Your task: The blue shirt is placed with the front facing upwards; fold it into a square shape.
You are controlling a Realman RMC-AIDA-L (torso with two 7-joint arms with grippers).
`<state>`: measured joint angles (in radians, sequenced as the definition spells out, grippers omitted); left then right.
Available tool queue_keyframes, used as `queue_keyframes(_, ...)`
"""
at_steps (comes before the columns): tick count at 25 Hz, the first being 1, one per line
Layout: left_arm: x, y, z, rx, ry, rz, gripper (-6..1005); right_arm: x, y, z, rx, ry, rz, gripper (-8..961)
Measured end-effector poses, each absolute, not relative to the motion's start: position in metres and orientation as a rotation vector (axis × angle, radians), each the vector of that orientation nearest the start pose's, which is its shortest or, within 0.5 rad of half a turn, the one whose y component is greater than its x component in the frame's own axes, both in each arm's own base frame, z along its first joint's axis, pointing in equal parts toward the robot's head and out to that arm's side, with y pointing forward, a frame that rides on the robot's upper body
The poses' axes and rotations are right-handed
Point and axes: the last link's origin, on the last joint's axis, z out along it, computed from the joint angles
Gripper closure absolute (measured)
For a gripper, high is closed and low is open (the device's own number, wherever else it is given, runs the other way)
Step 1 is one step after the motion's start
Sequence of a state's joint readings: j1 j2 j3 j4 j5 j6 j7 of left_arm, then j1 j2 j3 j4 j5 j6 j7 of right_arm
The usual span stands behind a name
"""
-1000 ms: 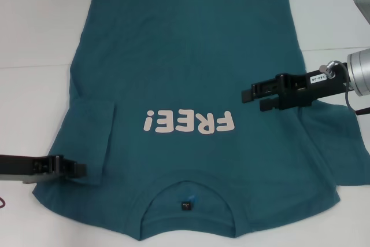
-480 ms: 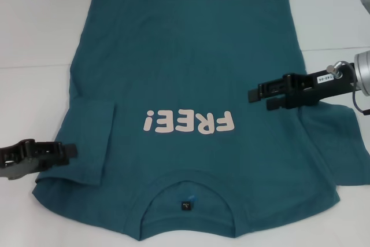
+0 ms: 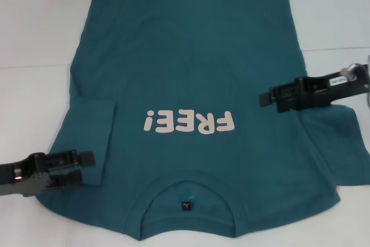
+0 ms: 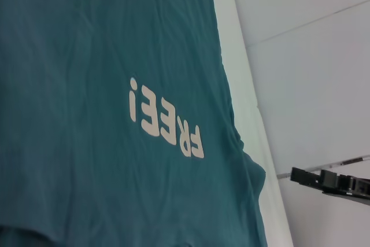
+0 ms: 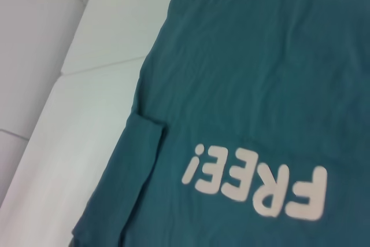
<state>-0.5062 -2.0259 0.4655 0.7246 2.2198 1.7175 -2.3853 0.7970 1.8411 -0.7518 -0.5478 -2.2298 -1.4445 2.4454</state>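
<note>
The blue shirt point(image 3: 185, 56) lies flat and face up on the white table, its collar point(image 3: 188, 186) nearest me and the pale "FREE!" print point(image 3: 189, 122) reading upside down. Its left sleeve point(image 3: 92, 137) is folded inward over the body; the right sleeve point(image 3: 332, 143) still spreads outward. My left gripper point(image 3: 85, 167) hovers open at the lower end of the folded sleeve, holding nothing. Above the shirt's right edge, near the armpit, my right gripper point(image 3: 269, 101) is open and empty; the left wrist view shows it point(image 4: 298, 174) beyond the shirt point(image 4: 87, 85). The right wrist view looks across the shirt point(image 5: 260, 56) to the folded sleeve point(image 5: 139, 160).
The white table point(image 3: 34, 27) shows on both sides of the shirt and behind its hem, with a thin seam line point(image 3: 34, 66) crossing it. The shirt's collar end reaches close to the table's near edge.
My left gripper has opened and risen, and still sits over the folded sleeve's lower end. My right gripper has barely moved and is still near the shirt's right edge.
</note>
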Motion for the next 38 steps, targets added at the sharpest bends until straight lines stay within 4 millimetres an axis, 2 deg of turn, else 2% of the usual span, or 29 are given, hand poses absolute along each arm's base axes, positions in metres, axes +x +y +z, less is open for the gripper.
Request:
queue_keyframes(1, -0.296, 0.310, 0.042, -2.217, -2.033, -0.756, 348, 0.247, 0.410, 0.069, -2.334, 1.737, 0.349, 273)
queue_keyframes(6, -0.298, 0.310, 0.039, -2.199, -2.035, -0.758, 131, 0.265, 0.398, 0.101, -2.281, 1.767, 0.336, 274)
queue_keyframes(12, -0.297, 0.314, 0.039, -2.192, -2.024, -0.759, 52, 0.289, 0.388, 0.135, -2.138, 1.803, 0.486, 276)
queue_keyframes(15, -0.297, 0.314, 0.039, -2.189, -2.022, -0.759, 52, 0.298, 0.385, 0.141, -2.087, 1.820, 0.502, 278)
queue_keyframes(22, -0.298, 0.315, 0.039, -2.185, -2.021, -0.759, 52, 0.322, 0.382, 0.144, -2.017, 1.795, 0.263, 280)
queue_keyframes(29, -0.298, 0.315, 0.036, -2.174, -2.031, -0.759, 52, 0.324, 0.383, 0.153, -2.010, 1.732, 0.178, 282)
queue_keyframes(33, -0.299, 0.316, 0.034, -2.167, -2.035, -0.757, 52, 0.333, 0.383, 0.157, -1.967, 1.710, 0.146, 284)
queue_keyframes(38, -0.299, 0.317, 0.033, -2.162, -2.037, -0.761, 52, 0.343, 0.383, 0.147, -1.937, 1.681, 0.093, 285)
